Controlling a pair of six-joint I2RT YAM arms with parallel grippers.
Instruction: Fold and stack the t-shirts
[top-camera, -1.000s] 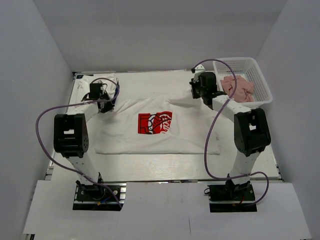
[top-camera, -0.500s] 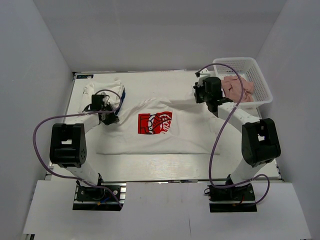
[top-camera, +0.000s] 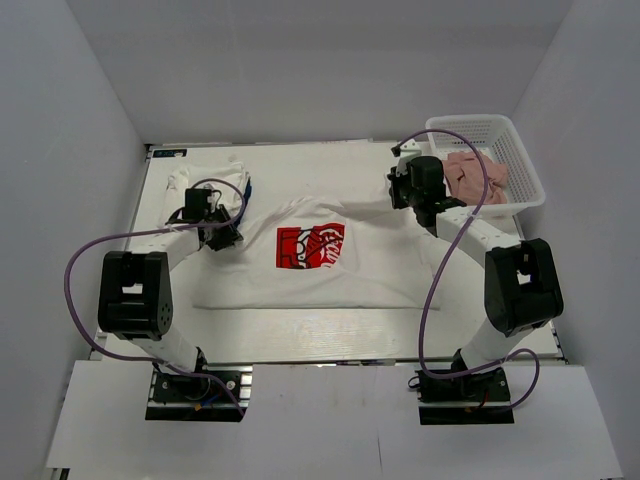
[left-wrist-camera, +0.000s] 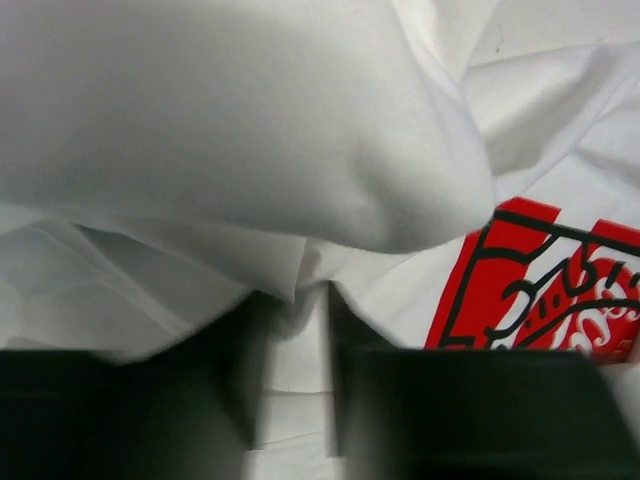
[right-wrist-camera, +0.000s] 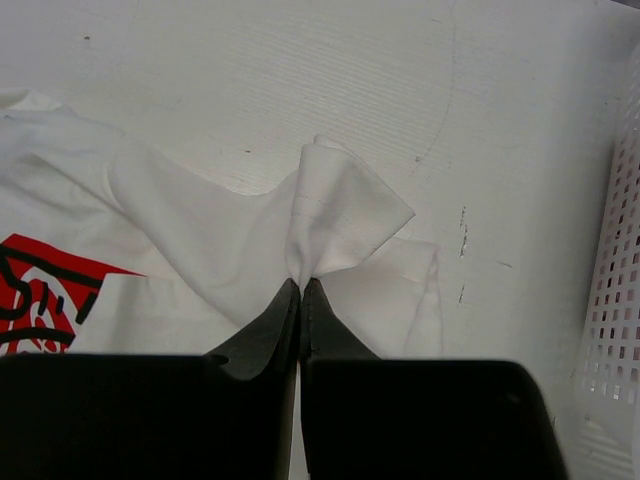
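Note:
A white t-shirt (top-camera: 330, 280) with a red square chest print (top-camera: 310, 247) lies spread in the middle of the table. My left gripper (top-camera: 222, 237) is at its left sleeve. In the left wrist view the gripper (left-wrist-camera: 297, 300) is partly open and opening around a fold of the white cloth (left-wrist-camera: 250, 130), with the print (left-wrist-camera: 540, 290) to the right. My right gripper (top-camera: 405, 195) is at the right sleeve. In the right wrist view it (right-wrist-camera: 301, 284) is shut, pinching the sleeve tip (right-wrist-camera: 345, 215). A folded white bundle (top-camera: 205, 172) lies at the back left.
A white plastic basket (top-camera: 523, 160) holding pink cloth (top-camera: 475, 175) stands at the back right, close to my right arm; its wall shows in the right wrist view (right-wrist-camera: 615, 300). Purple cables loop beside both arms. Grey walls enclose the table.
My left gripper has moved nearer and rightward, dragging the left sleeve inward and uncovering the white bundle at the back left. My right gripper has shifted slightly right with its sleeve.

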